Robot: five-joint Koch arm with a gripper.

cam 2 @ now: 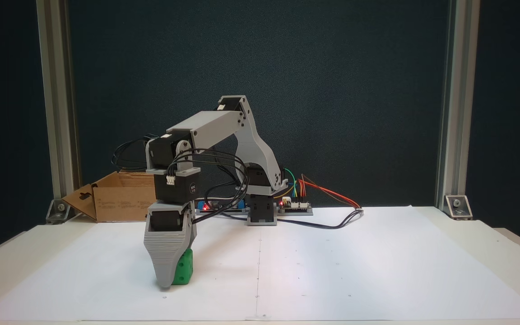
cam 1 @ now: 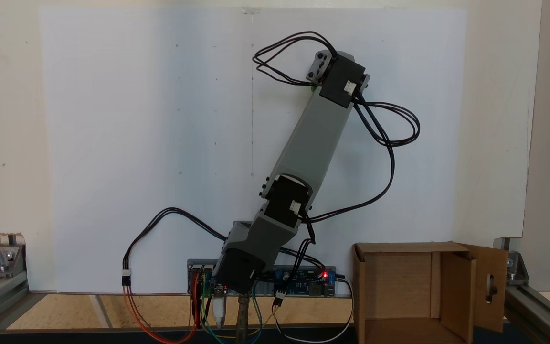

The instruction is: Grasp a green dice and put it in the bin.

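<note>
Side-on fixed view: the grey, ribbed, wedge-shaped gripper (cam 2: 169, 282) points straight down onto the white paper sheet (cam 2: 332, 271). The green dice (cam 2: 184, 267), a glossy plastic cube with rounded corners and recessed pips, sits on the paper touching the gripper's right-hand side and is partly covered by the front jaw. The jaws lie one behind the other from this camera, so how far they are parted, and whether they clamp the dice, cannot be told. The bin (cam 2: 118, 198), matt brown corrugated cardboard with a slotted flap, stands well behind and to the left of the gripper, at the table's rear edge.

Top-down fixed view: the smooth grey arm (cam 1: 311, 143), with black servo blocks and looped black cables, reaches away from its base. A thin green sliver (cam 1: 314, 88) shows at the underside of the far joint. The bin (cam 1: 399, 291) appears open-topped, its interior walls visible, at lower right beside the controller board (cam 1: 303, 282).
</note>
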